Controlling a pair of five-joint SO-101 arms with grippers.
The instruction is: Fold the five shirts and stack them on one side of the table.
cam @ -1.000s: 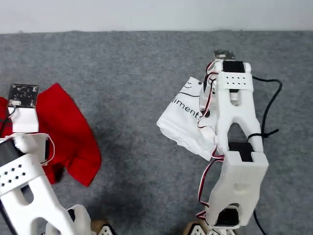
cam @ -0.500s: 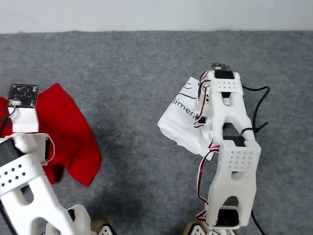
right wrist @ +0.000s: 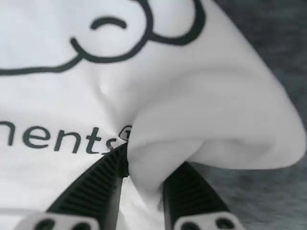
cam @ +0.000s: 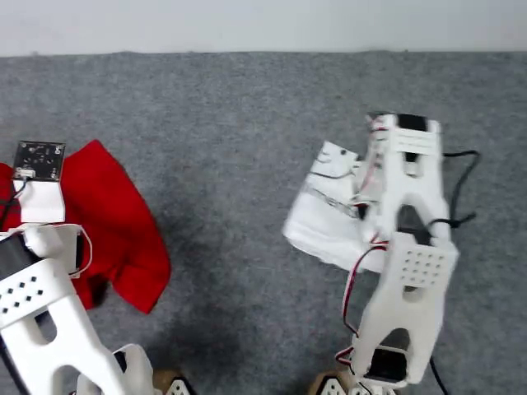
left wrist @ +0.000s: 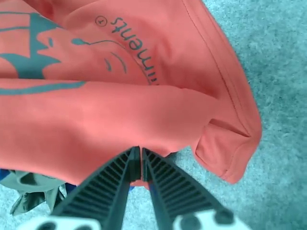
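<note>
A red shirt (cam: 115, 218) lies crumpled at the table's left side. In the left wrist view it is orange-red with dark print (left wrist: 144, 72). My left gripper (left wrist: 140, 153) is shut, its tips above the shirt's near edge. A white shirt (cam: 329, 218) with dark print sits bunched right of centre, partly under the right arm (cam: 408, 206). My right gripper (right wrist: 148, 165) is shut on a raised fold of the white shirt (right wrist: 158, 72), with cloth bulging between the fingers.
Grey carpet (cam: 230, 123) covers the table, with a white wall along the far edge. An olive cloth (left wrist: 33, 191) and a bit of blue cloth peek out under the red shirt. Open carpet lies between the two shirts.
The right arm has lowered and shut its gripper on the white shirt, bunching the cloth so less print shows. The left arm and red shirt have not moved.
</note>
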